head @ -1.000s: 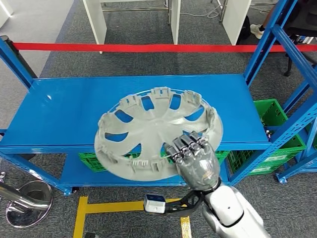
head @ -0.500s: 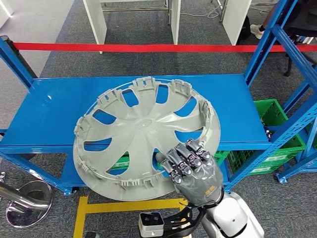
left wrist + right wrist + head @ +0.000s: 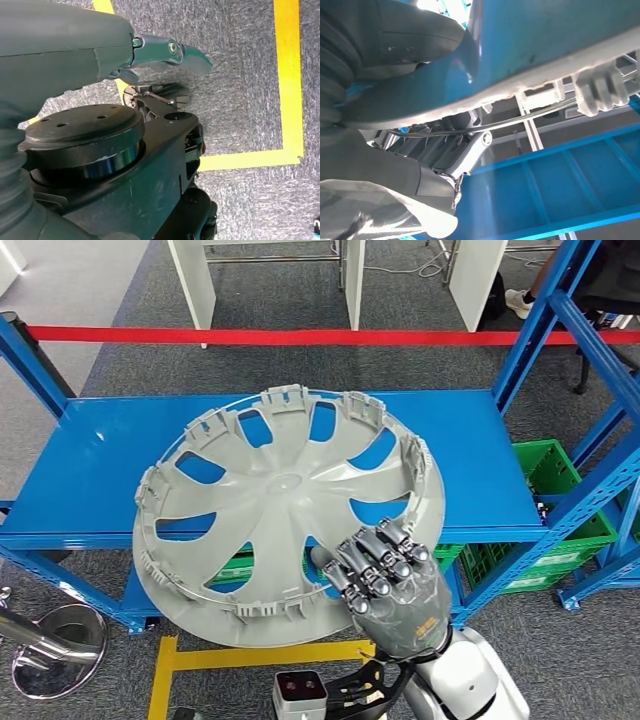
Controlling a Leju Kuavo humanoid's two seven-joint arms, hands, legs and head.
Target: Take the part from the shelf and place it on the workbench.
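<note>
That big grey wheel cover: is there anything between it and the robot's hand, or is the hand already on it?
Nothing visible stands between them. The right hand already grips the wheel cover at its near rim, fingers curled over the edge, holding it tilted above the blue shelf. The workbench it must go to is not in view, so that path cannot be judged.

Grey carpeted floor (image 3: 98, 280) with yellow tape lines (image 3: 162, 675); a red barrier strip (image 3: 226, 336) crosses it; white table legs (image 3: 192, 280) beyond; green plastic crates (image 3: 562, 500) at right.
</note>
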